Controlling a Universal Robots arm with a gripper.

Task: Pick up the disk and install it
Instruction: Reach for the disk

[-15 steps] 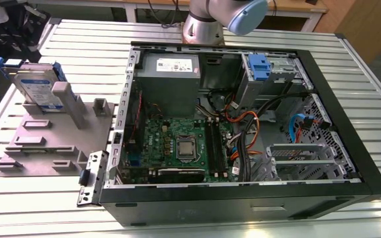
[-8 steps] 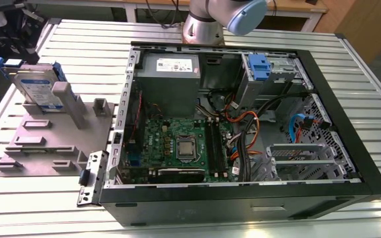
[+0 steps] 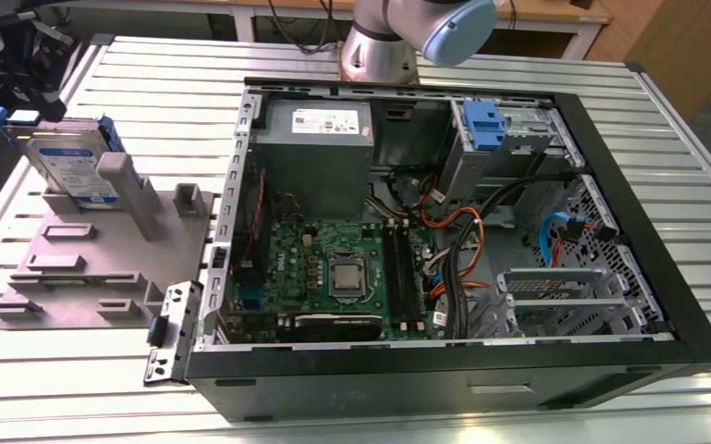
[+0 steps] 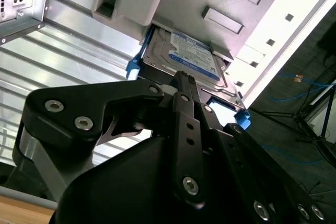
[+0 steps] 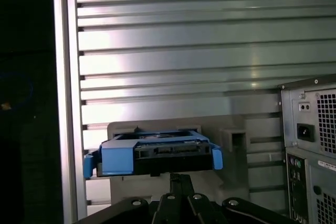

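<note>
The disk (image 3: 71,166) stands on edge in a grey fixture (image 3: 84,268) on the exterior view's left. It is silver-grey with a white-and-blue label and blue side rails. Both wrist views face it: its labelled face (image 4: 191,59) in the second, its connector end and blue rails (image 5: 157,153) in the first. My black gripper (image 4: 182,77) points at the disk with its fingertips pressed together and nothing between them. In the first wrist view the gripper (image 5: 178,178) sits just short of the disk's end, apart from it.
An open computer case (image 3: 454,213) lies on the slatted metal table (image 3: 651,102), with a blue clip in its drive bay (image 3: 484,125). The case's rear panel (image 5: 310,145) is beside the fixture. The arm's base (image 3: 380,46) stands behind the case.
</note>
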